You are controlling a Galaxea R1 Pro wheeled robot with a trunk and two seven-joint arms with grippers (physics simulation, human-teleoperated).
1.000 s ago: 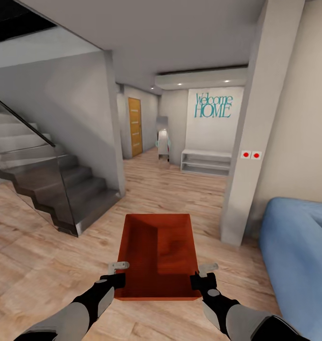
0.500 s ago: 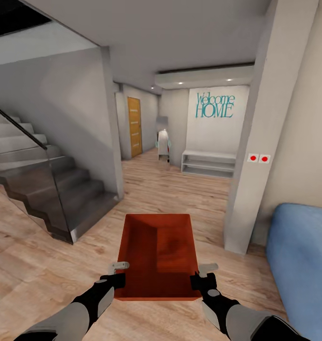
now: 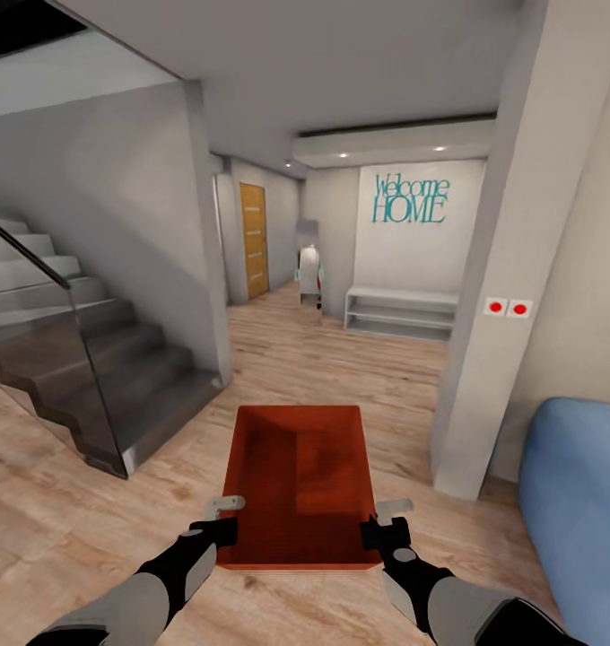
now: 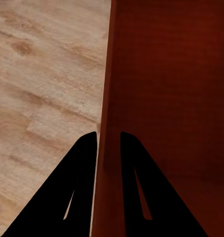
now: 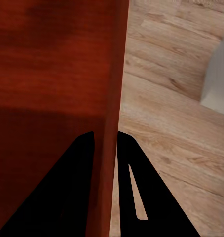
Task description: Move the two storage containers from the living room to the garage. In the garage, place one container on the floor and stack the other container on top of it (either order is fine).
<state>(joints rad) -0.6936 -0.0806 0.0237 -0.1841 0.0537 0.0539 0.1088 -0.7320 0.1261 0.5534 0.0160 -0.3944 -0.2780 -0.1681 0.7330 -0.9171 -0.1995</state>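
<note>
Transport step: storage container (image 3: 298, 484) at lower centre, left gripper (image 4: 108, 143) and right gripper (image 5: 105, 140) each pinching a side wall. Next, I judge: drive toward garage.

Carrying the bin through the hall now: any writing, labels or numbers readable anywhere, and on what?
"Welcome HOME": teal lettering on the white wall above the low shelf.
The wall plate on the pillar has two red dots, no text.
The bin carries no label.

A glass-railed staircase (image 3: 72, 359) stands left, a blue sofa (image 3: 579, 502) right, a white bench (image 3: 401, 312) beneath teal wall lettering (image 3: 410, 199).
</note>
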